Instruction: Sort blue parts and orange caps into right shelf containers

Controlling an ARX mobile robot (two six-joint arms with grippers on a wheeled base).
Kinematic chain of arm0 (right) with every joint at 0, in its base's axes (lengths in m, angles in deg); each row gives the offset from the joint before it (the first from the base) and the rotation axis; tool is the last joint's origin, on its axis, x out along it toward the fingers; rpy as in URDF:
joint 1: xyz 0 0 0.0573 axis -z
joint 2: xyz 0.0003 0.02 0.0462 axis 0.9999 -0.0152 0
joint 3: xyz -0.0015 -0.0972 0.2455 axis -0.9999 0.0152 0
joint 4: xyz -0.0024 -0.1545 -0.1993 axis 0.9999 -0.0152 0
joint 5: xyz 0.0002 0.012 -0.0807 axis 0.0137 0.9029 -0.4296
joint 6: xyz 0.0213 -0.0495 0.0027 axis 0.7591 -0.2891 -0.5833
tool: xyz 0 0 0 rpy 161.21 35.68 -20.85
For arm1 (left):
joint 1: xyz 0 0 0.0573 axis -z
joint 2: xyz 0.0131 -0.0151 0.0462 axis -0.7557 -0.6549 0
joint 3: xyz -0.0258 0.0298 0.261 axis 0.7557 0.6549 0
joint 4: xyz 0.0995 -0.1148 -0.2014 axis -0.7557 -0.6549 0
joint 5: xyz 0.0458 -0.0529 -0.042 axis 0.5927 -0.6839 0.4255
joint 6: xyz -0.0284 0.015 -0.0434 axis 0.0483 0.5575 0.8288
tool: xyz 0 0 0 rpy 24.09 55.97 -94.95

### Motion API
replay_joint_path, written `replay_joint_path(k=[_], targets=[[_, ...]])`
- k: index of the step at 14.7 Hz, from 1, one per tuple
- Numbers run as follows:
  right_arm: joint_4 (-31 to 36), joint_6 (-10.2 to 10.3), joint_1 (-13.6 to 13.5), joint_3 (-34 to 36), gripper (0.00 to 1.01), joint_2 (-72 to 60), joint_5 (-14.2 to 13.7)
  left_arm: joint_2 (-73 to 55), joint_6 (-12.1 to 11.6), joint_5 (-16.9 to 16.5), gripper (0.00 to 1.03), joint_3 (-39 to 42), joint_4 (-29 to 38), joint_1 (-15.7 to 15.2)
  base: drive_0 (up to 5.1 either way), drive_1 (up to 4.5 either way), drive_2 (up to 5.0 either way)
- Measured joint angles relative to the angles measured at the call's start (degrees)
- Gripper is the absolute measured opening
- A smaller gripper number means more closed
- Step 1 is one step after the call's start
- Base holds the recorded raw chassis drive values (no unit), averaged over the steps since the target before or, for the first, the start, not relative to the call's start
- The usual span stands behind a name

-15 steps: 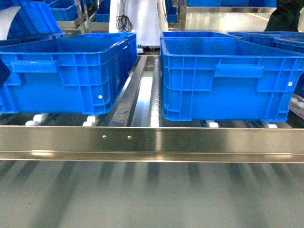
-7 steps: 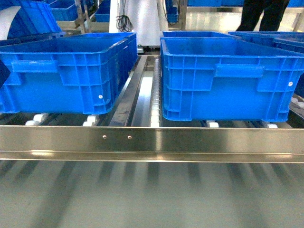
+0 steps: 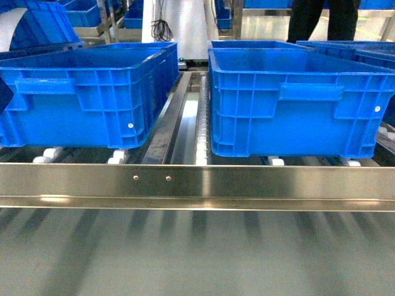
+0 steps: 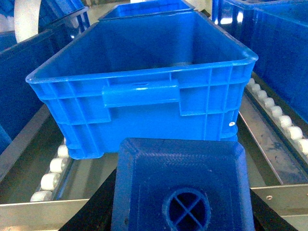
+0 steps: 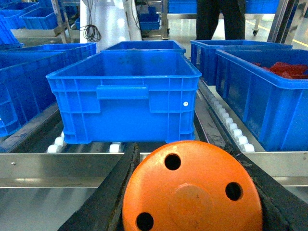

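In the left wrist view my left gripper (image 4: 180, 204) is shut on a blue part (image 4: 180, 178), a box-shaped block with a round crossed hole; black fingers (image 4: 96, 214) show on either side. A blue container (image 4: 144, 91) stands just ahead of it on the rollers. My right gripper (image 5: 192, 195) is shut on an orange cap (image 5: 192, 185) whose flat top has three holes, facing another blue container (image 5: 125, 91). The head view shows both containers, left (image 3: 86, 98) and right (image 3: 296, 102), but neither gripper.
A steel shelf rail (image 3: 197, 185) runs across in front of the bins, with white rollers (image 4: 50, 173) under them. Further right stands a bin (image 5: 262, 101) holding red pieces (image 5: 288, 68). A person (image 3: 321, 18) stands behind the shelves. More blue bins fill the back.
The person at the back has walked leftward across the top right. The bins and the shelf rail have not moved.
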Motion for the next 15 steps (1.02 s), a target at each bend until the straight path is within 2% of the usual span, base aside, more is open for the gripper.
replay_joint_path(k=[14,15], targets=[[0.0,0.0,0.0,0.0,0.44,0.0,0.0,0.0,0.0,0.0,0.44,0.0,0.0,0.0,0.0,0.00,0.0],[-6.5,-1.3,0.9,-1.4,0.44,0.1,3.2,0.0,0.0,0.0,0.44,0.0,0.0,0.0,0.0,0.00,0.0]])
